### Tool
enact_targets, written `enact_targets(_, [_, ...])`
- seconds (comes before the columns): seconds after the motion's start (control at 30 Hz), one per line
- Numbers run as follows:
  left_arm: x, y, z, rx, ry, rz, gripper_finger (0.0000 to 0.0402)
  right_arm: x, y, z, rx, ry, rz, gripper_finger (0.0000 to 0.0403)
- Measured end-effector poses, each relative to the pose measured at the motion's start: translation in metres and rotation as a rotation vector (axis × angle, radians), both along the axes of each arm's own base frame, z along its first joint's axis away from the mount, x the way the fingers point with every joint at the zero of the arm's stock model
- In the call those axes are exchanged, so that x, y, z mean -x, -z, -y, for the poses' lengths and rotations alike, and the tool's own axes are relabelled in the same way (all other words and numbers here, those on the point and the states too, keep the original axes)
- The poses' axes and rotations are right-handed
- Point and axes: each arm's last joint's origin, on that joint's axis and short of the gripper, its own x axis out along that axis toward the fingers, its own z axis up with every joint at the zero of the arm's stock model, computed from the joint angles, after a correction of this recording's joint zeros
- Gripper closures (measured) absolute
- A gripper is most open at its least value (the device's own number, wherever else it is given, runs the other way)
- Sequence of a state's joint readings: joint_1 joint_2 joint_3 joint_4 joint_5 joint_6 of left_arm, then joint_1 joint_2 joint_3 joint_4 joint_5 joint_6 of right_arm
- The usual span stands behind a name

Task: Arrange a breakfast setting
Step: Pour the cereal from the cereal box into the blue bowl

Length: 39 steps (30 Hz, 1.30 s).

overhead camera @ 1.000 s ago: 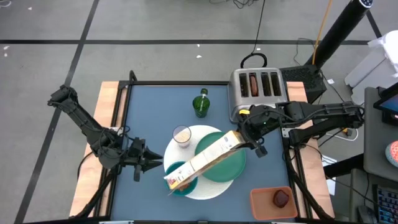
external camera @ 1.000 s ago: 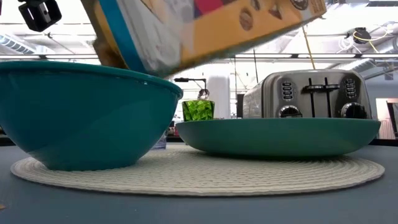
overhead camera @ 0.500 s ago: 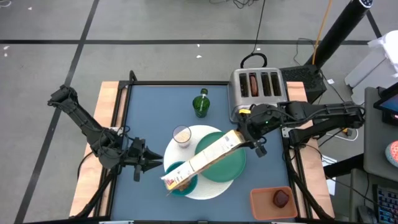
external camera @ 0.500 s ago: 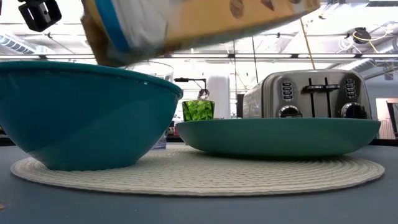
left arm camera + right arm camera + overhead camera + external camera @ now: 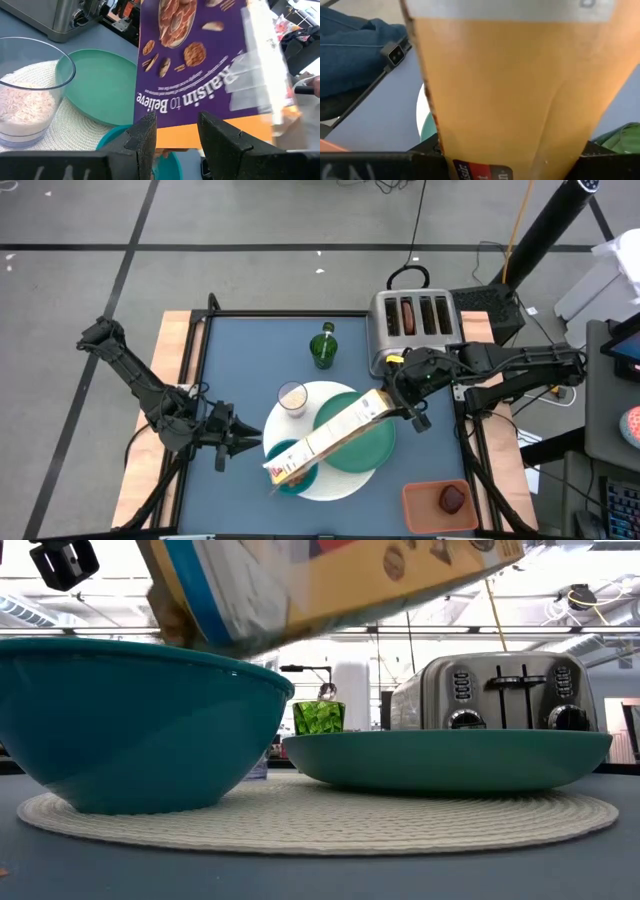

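Note:
A long cereal box point(image 5: 335, 437) slants over the white round mat point(image 5: 340, 483). Its open end point(image 5: 190, 610) hangs just above the teal bowl point(image 5: 130, 720), and my right gripper point(image 5: 395, 402) is shut on its other end. On the mat, beside the bowl, rest the green plate point(image 5: 368, 448) and a clear glass point(image 5: 292, 397) with white filling. My left gripper point(image 5: 252, 442) stands open at the mat's left edge, pointing at the bowl and touching nothing. In the left wrist view the box's purple face point(image 5: 200, 65) shows beyond its two fingers. My right gripper pinches the box's closed end point(image 5: 380, 404) between its two fingers point(image 5: 427, 145), one on each side of the box. The fingers come from the table's right side, slanting down. The box is lifted clear and tilts down toward the near left, open end lowest.
A steel toaster point(image 5: 415, 320) stands at the far right, something brown in one slot. A green glass point(image 5: 323, 350) stands at the far middle. An orange tray point(image 5: 425, 505) at the near right holds a dark-red fruit point(image 5: 452, 498). Bare blue table lies left of the mat.
The cereal box's open end over the bowl rose higher and flatter, then dipped back to about where it was a second ago. My right gripper has kept its hold throughout.

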<state>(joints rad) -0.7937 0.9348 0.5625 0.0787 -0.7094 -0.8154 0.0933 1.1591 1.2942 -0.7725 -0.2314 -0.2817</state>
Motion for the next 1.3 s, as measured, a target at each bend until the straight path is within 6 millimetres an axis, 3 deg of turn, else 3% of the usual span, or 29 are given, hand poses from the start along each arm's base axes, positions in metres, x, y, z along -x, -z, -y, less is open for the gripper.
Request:
enact_targets(0.37, [0.0,0.0,0.0,0.0,0.0,0.0,0.0252,-0.001,-0.002,0.0,-0.002,0.0,0.018,0.0227])
enact_targets(0.77, [0.0,0.0,0.0,0.0,0.0,0.0,0.0252,0.013,-0.015,0.001,-0.027,0.013,0.092,0.0227])
enact_targets(0.97, [0.0,0.0,0.0,0.0,0.0,0.0,0.0252,0.008,0.004,0.001,-0.041,0.032,0.012,0.0227])
enact_targets(1.3, [0.0,0.0,0.0,-0.003,0.0,0.0,0.0252,0.009,0.003,0.001,-0.046,0.033,0.026,0.0227])
